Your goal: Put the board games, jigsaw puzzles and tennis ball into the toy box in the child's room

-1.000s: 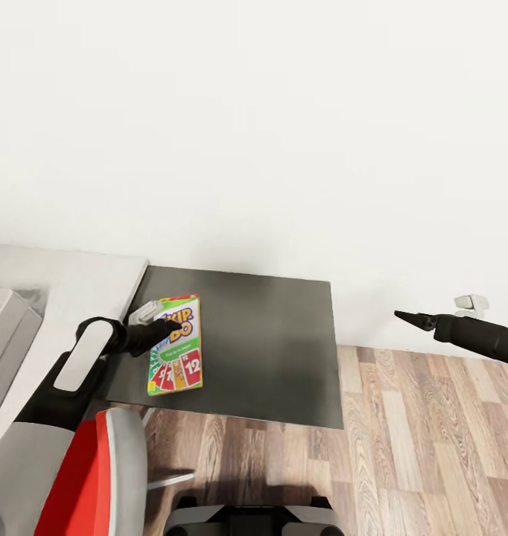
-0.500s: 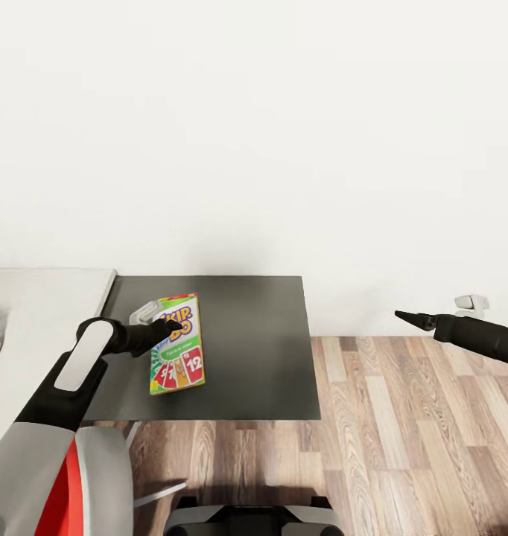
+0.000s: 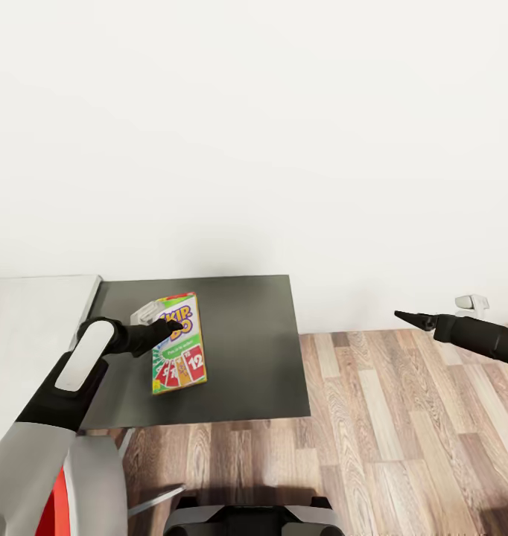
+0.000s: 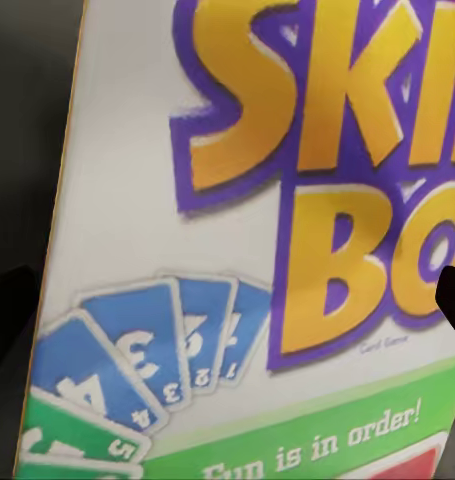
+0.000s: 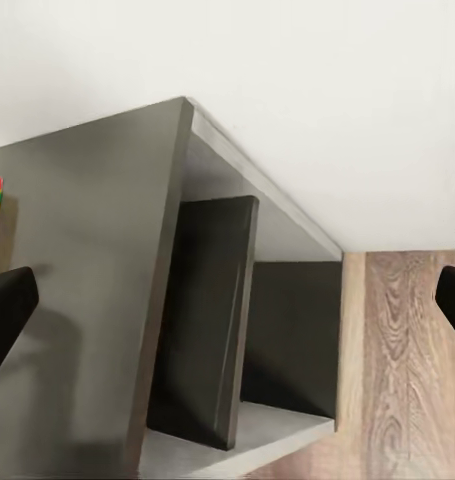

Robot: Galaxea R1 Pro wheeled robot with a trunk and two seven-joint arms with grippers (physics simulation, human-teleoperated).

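Note:
The green-white-red "SKIP-BO" board game (image 3: 181, 356) hangs tilted over the dark grey desk section (image 3: 246, 335), pinched at its upper edge by my left gripper (image 3: 172, 325), which is shut on it. Up close, its yellow lettering and blue cards (image 4: 237, 250) show with one black fingertip (image 4: 453, 300) at the edge. My right gripper (image 3: 400, 316) hovers over the wood floor to the right of the desk. In its wrist view (image 5: 227, 310) the two fingertips stand far apart, open and empty, facing the desk's end and shelf (image 5: 217, 320).
The light grey table top (image 3: 30, 313) joins the dark section on the left. A white wall runs behind both. Wood-plank floor (image 3: 403, 432) spreads to the right. A red and grey chair (image 3: 90, 484) stands at my lower left, and my base (image 3: 246, 517) is at the bottom.
The whole picture has shifted: the desk and table slid left in view and the grey tray edge at far left dropped out. Both grippers and the held box keep their places in the view.

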